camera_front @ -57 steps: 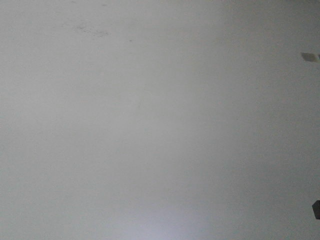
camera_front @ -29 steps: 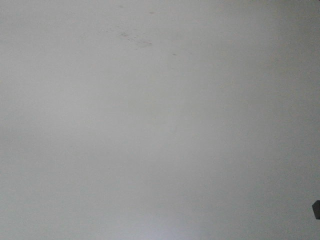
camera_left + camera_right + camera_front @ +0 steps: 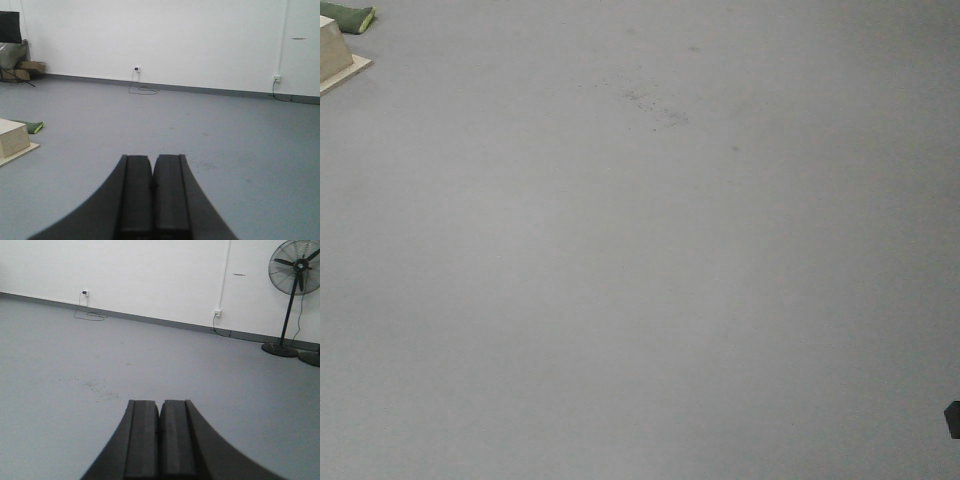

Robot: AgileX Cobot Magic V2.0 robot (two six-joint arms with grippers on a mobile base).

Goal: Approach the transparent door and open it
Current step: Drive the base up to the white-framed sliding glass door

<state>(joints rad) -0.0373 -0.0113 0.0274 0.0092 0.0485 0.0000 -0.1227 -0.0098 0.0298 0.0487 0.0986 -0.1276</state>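
The transparent door is out of view in every frame. My left gripper (image 3: 152,159) is shut and empty, its black jaws pressed together, pointing over grey floor toward a white wall (image 3: 160,40). My right gripper (image 3: 159,404) is shut and empty too, pointing over the same grey floor toward the white wall (image 3: 140,275). The front view shows mostly grey floor (image 3: 640,280) with a patch of dark specks (image 3: 655,105).
A low wooden platform (image 3: 12,142) with a green bag (image 3: 31,126) beside it lies to the left; both show in the front view's top-left corner (image 3: 338,50). Boxes and a sack (image 3: 17,62) stand far left. A standing fan (image 3: 295,300) is at the right wall. Cables hang from wall sockets (image 3: 136,70).
In the front view the floor specks have slid right and down, and the wooden platform with the green bag has come into the top-left corner. The view has turned left.
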